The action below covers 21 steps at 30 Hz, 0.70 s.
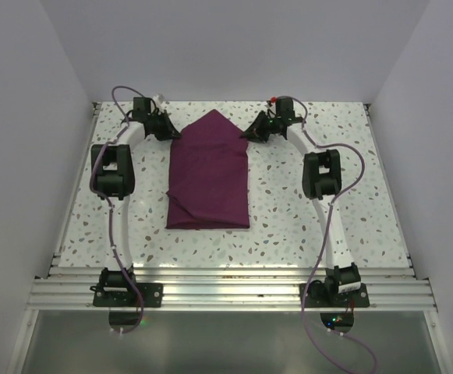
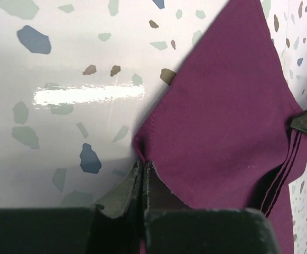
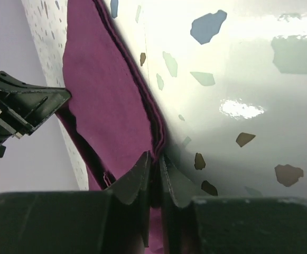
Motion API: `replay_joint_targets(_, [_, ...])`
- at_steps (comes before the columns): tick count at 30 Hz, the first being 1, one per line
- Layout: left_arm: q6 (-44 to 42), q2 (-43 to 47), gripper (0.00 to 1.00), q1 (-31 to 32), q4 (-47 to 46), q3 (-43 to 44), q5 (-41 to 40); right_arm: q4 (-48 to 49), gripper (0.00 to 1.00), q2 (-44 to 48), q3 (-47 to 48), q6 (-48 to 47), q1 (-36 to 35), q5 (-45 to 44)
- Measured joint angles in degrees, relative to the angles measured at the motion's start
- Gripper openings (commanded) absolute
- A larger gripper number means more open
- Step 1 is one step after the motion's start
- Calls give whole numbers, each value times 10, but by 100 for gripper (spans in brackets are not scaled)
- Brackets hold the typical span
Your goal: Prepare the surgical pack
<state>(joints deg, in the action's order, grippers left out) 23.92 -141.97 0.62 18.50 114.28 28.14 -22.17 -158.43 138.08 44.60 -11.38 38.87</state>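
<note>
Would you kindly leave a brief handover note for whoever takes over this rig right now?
Left end effector: shut on the far-left edge of the surgical pack.
Right end effector: shut on its far-right edge, over stacked layers.
Position: it lies folded, flat on the table, far end pointed between the arms.
Done: folded; both far corners gripped.
Left: likely the next fold toward the near edge.

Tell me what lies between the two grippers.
The peaked far end of the surgical pack spans from left gripper to right gripper, each pinching an edge; the top view shows it.
</note>
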Motion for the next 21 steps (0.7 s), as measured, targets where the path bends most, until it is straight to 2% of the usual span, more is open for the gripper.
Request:
replay_joint_targets(10, [45,19,0,-24,-3,-11,22,16,2,-7,38,46,-13,-3])
replay_joint_targets(21, [66,159,0,-25,-52,-150,44,14,1,8,21,48,-28,11])
